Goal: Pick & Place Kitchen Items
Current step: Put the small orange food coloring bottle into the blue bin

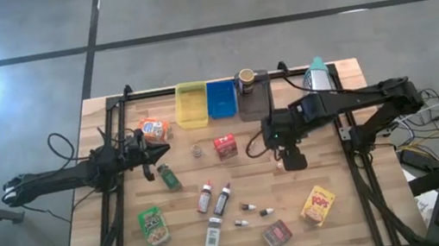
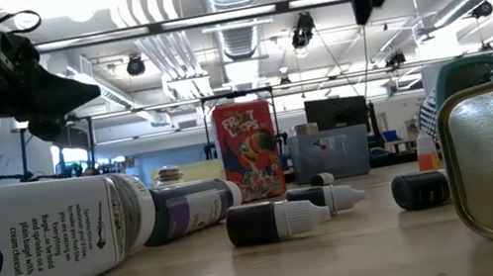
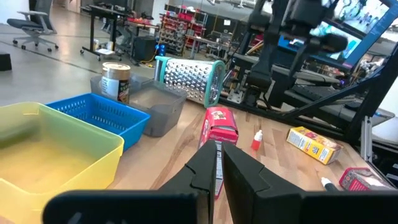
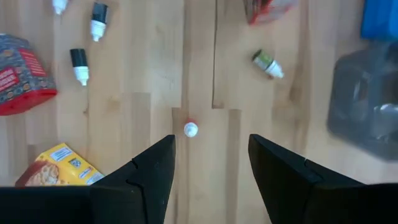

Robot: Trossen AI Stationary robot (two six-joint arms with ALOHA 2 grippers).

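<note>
Hanging over the bench (image 1: 365,223), the right gripper (image 4: 211,158) is partly open, holding nothing, with a tiny white-capped vial (image 4: 191,129) between its fingers below. The left gripper (image 3: 219,163) is pinched closed, empty, at 9 o'clock from the red box (image 1: 225,146).

Yellow tray (image 1: 191,105), blue tray (image 1: 220,98), grey tray (image 1: 255,100), red cereal box (image 1: 225,146) on pale wood
</note>
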